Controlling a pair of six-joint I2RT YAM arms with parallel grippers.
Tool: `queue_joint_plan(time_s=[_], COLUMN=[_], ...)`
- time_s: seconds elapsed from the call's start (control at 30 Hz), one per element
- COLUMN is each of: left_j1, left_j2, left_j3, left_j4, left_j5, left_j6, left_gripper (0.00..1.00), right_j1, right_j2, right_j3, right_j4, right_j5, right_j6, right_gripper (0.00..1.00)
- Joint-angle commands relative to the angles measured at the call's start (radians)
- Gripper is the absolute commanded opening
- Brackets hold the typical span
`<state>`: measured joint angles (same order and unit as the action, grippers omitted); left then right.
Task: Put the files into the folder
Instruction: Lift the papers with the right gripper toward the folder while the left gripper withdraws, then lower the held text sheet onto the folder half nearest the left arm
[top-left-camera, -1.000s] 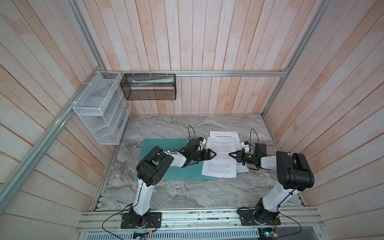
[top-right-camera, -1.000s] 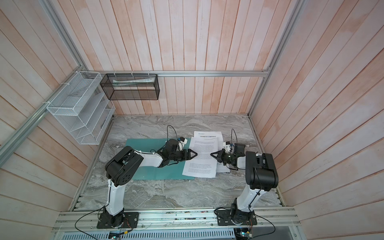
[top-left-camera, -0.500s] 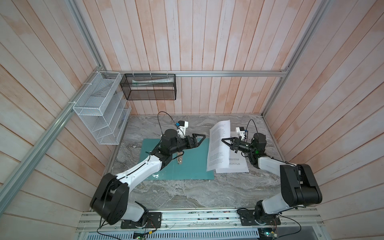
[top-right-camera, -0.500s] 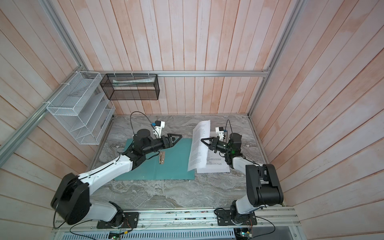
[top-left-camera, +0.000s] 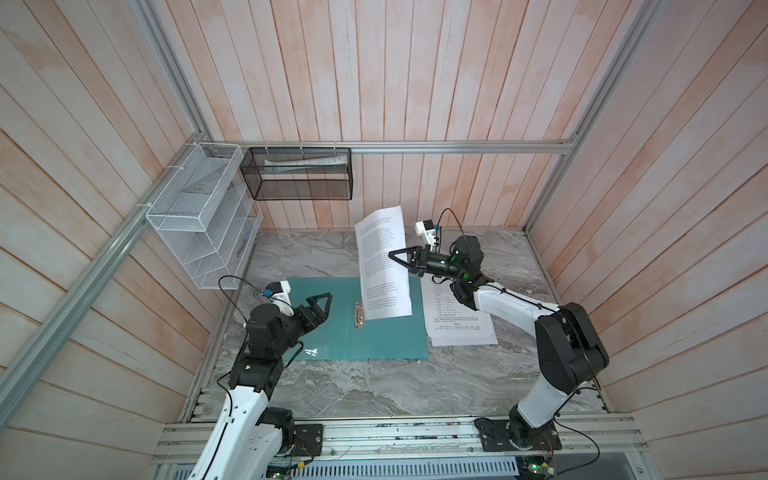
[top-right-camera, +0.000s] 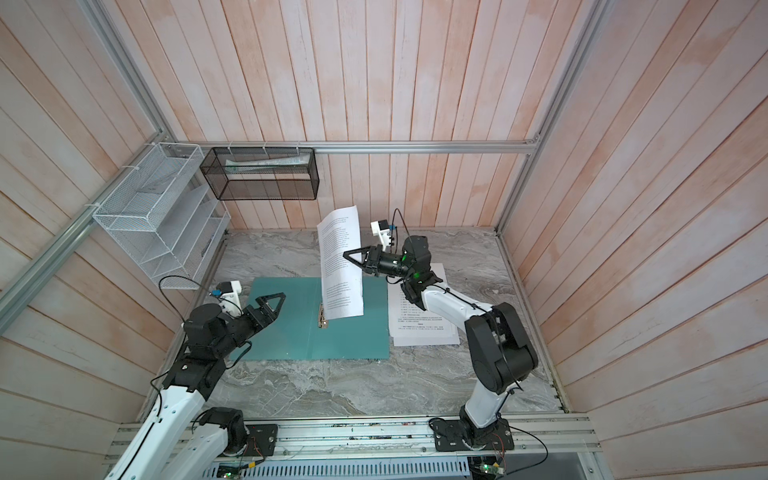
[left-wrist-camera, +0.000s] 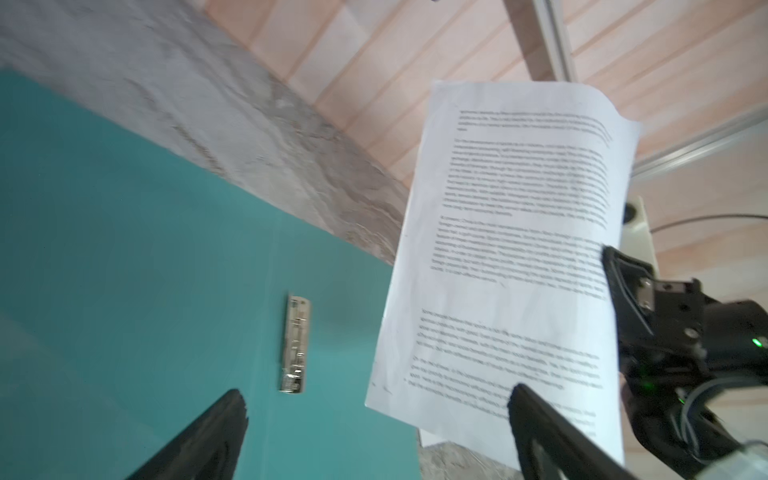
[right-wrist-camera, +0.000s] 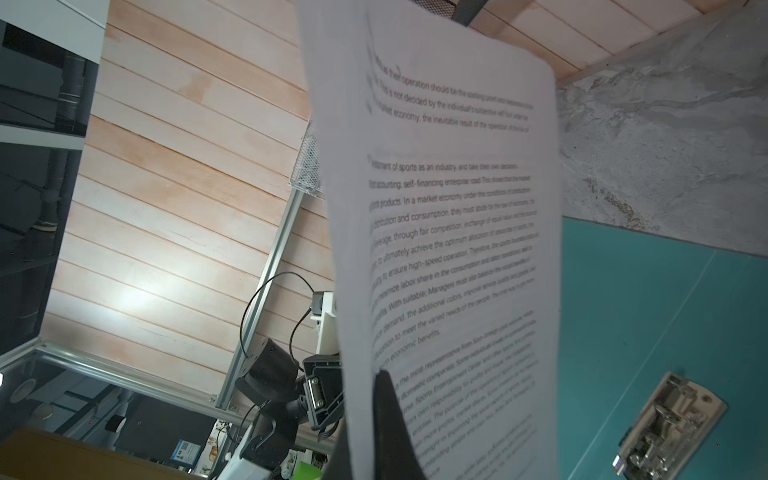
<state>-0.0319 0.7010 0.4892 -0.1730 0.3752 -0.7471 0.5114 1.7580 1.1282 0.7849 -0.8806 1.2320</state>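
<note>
file sheet (top-left-camera: 384, 266) | upright in raised right gripper (top-left-camera: 392, 254) | left gripper (top-left-camera: 324, 305) spread

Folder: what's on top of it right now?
Only its metal clip shows lying on the folder. The sheet pinched by the right gripper hangs over its right half, hiding that patch in both top views.
</note>
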Motion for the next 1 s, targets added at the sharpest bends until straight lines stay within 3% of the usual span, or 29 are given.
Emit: queue_joint_plan(time_s=[0.0,0.23,0.4,0.67,0.97], left_j1=[0.129,0.228,0.256,0.37,0.455], left_j2=[0.012,0.266,0.365,0.384,0.343], left_j3=[-0.055,-0.062,-0.015,-0.011,-0.056], left_j4=[-0.051,0.071,0.095,0.062,0.033], left_j5=[0.068,0.023,0.0,-0.039,-0.098], left_j6=[0.043,0.103,0.145,0.14,0.103], left_gripper=[1.0,1.0,1.0,1.0,1.0], right_j1=[0.041,0.101,0.102,0.102,0.112], right_j2=[0.109,0.248,0.301,0.393,0.385], right_j3=[0.05,0.121,0.16,0.212,0.153], right_j4=[0.03,-0.031,-0.055,-0.047,-0.013], right_j5=[0.065,0.276,0.348,0.349,0.46], right_j6=[0.011,-0.092,-0.171,-0.169,-0.117], right_gripper=[0.0,0.0,0.0,0.0,0.0])
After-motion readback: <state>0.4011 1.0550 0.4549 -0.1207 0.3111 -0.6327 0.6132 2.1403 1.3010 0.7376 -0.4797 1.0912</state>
